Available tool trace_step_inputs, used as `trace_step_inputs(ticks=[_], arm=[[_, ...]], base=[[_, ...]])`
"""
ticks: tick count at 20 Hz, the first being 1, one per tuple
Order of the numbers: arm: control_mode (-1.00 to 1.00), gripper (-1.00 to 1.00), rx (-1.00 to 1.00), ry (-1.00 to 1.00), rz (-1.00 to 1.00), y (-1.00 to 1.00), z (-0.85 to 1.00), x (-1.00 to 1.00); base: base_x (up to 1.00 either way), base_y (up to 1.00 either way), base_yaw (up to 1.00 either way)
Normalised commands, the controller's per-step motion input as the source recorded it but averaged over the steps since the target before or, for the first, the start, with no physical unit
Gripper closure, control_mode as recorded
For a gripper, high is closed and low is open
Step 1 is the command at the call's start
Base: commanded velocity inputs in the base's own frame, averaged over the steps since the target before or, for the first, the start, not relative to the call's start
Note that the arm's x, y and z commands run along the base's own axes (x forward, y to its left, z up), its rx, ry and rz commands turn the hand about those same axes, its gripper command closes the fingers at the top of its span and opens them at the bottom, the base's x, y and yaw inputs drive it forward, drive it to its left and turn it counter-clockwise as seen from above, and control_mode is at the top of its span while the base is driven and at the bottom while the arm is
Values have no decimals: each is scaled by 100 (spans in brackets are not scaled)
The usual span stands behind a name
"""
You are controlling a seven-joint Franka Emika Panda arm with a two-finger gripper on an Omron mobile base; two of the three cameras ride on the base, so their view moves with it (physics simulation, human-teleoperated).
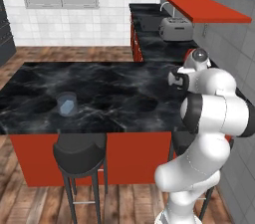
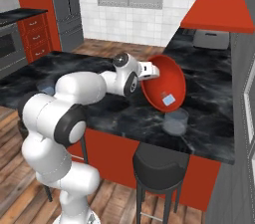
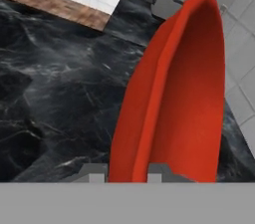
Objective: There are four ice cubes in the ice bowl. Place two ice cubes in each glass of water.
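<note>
Stool (image 2: 159, 166) nearest, tucked against the tabletop (image 2: 209, 128) edge. Just past it, one glass (image 2: 176, 121) stands upright on the tabletop. Right above that glass: red bowl (image 2: 164, 86), lifted and tipped steeply, mouth facing down and outward, lower rim just over the glass. One ice cube (image 2: 169, 100) sits on the inner wall near the low rim; can't make out any other cubes in the bowl, and can't tell whether any are already in this glass.

Tool (image 3: 127, 172) is clamped on the bowl's rim – hand view has the wall running between the two tips, bowl edge-on.

Other glass (image 1: 66, 103) is on the far side of the tabletop, well apart from the bowl, upright. Ice already inside.

Toaster (image 1: 175, 28) on the back counter, out of the way.

Read: pouring step, second glass. Next move needs fine tilt control – tip the remaining cubes into this glass. Risk: cubes skip off the rim.
</note>
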Motion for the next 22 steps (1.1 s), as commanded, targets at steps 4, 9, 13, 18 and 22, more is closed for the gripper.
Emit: trace_step_inputs(ticks=[4,9,13,18,22], arm=[[-100,100,6,0,0,-7,0,-5],[-100,100,6,0,0,0,0,-7],[-100,100,6,0,0,0,1,0],[-100,100,6,0,0,0,0,0],[-100,100,7,-1,0,0,1,0]], base=[[0,0,0],[0,0,0],[0,0,0],[0,0,0],[0,0,0]])
